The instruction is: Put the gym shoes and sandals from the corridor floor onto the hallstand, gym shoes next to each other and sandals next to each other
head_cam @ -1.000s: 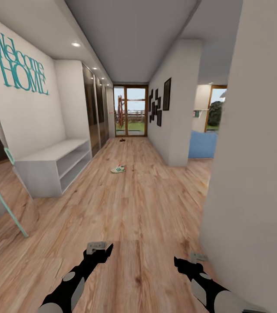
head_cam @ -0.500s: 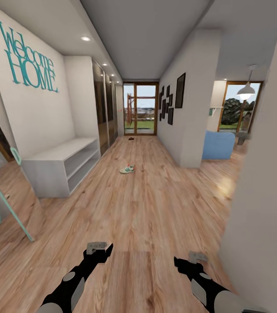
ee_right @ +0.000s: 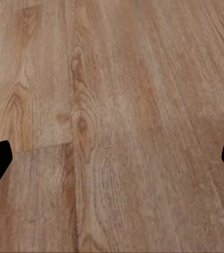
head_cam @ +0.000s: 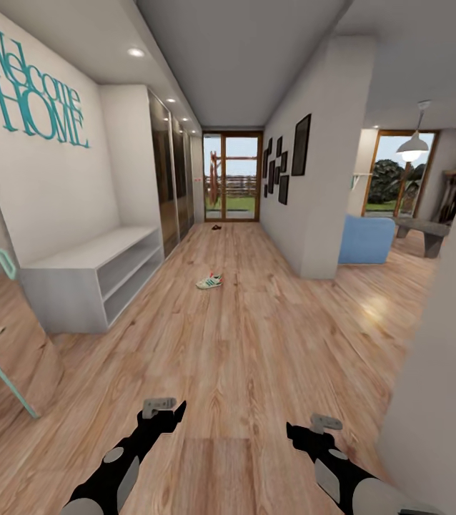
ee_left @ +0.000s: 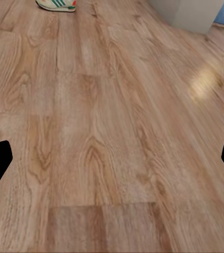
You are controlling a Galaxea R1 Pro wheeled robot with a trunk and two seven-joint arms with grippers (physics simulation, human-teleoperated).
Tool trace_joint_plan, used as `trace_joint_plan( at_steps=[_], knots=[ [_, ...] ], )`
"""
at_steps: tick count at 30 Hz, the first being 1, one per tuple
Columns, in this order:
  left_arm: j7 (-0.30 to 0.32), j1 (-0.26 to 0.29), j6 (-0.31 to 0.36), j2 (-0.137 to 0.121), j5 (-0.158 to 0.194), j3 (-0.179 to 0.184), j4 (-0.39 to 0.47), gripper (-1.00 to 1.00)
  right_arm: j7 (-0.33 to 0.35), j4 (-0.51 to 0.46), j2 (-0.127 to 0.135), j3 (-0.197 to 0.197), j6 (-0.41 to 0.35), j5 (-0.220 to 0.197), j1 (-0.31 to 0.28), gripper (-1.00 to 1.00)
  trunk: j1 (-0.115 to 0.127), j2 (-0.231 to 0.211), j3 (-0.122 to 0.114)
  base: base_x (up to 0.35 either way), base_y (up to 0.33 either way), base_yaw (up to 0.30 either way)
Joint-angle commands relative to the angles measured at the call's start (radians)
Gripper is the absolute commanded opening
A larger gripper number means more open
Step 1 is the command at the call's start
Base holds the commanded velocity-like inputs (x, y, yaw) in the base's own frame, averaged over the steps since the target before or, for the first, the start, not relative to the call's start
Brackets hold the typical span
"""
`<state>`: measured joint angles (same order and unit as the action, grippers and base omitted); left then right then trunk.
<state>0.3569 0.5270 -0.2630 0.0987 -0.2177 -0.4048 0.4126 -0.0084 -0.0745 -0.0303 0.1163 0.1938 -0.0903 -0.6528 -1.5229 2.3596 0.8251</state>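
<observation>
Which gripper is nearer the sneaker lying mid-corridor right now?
Left. The left gripper sits short of the sneaker, slightly to its left. The right gripper is lower in the head view and farther off to the sneaker's right.

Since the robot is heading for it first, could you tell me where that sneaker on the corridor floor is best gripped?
The gym shoe lies sole-down on the corridor floor, far ahead, clear of other things. Probably come from above and pinch across its narrow width near the laces or collar. It is too small to judge finer detail.
</observation>
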Motion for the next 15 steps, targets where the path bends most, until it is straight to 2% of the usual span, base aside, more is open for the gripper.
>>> trace_joint_plan(
  at_steps=[1, 15],
  knots=[
    [0.005, 0.001, -0.004, 0.001, -0.01, -0.009, 0.0, 1.0, 0.001, 0.001, 0.0, 0.002, 0.004, -0.009, -0.001, 1.0, 0.0, 0.0, 0.003, 0.345, 0.0, 0.0],
    [0.005, 0.001, -0.004, 0.001, -0.01, -0.008, 0.0, 1.0, 0.001, 0.001, 0.0, 0.002, 0.004, -0.009, -0.001, 1.0, 0.0, 0.0, 0.014, 0.346, 0.0, 0.0]
  ],
)
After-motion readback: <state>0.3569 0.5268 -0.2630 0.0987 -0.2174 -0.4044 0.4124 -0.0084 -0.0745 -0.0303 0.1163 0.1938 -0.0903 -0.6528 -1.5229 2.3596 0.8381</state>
